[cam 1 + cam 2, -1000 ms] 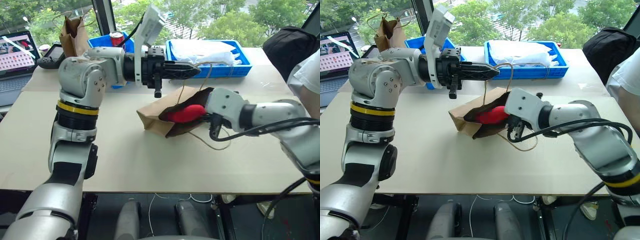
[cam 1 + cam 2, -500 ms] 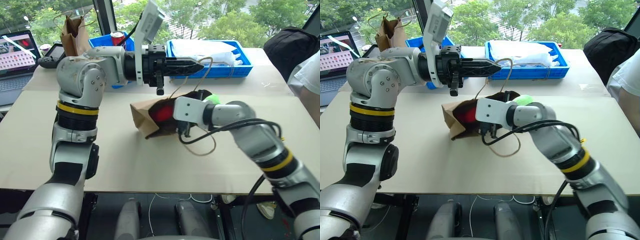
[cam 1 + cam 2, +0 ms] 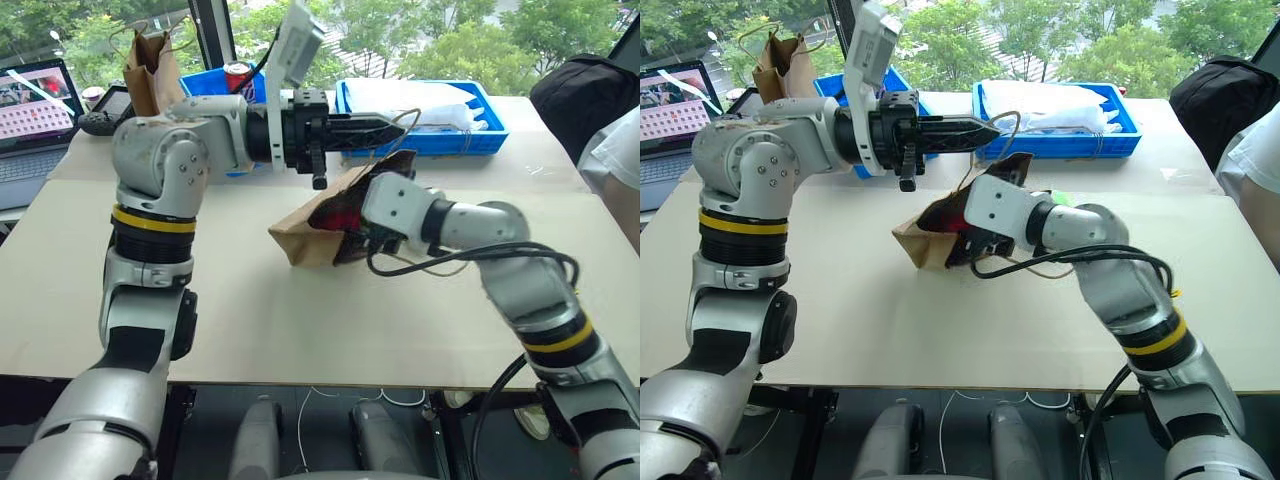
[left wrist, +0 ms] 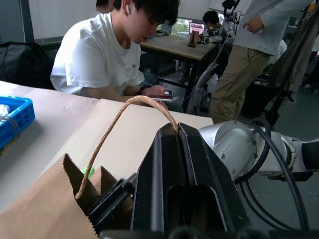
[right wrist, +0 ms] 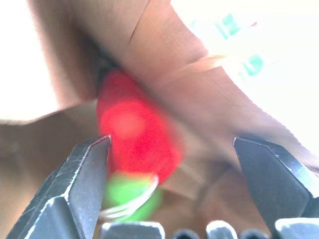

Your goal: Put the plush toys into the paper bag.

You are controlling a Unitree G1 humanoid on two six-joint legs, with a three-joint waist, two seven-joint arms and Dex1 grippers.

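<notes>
Since the picture of 1 second ago, the right gripper (image 5: 172,144) has let go: its 2 black fingers (image 5: 82,184) now stand wide apart at the mouth of the paper bag (image 3: 305,228), and nothing is held between them. The right forearm has also swung more over the table, and the bag's mouth edge is lifted a little higher.

The left gripper (image 4: 178,130) is as before, with its fingers pressed together on 1 tan cord handle (image 4: 119,119) of the bag. The cord loops up from the bag's serrated edge to the fingertips, so the mouth is kept raised and open.

The red chili-shaped plush toy (image 5: 132,127) lies inside the bag, just ahead of the open right fingers and closer to one of them. Its long axis runs along the gripper's line into the bag: the red body points deeper in, and the green tip (image 5: 130,195) is the end nearest to the fingers, at the mouth.

A small piece of the light green plush toy (image 3: 1058,198) shows just behind the right forearm, beside the bag.

The bag lies on its side on the table (image 3: 300,320), with its closed bottom away from the right gripper.
</notes>
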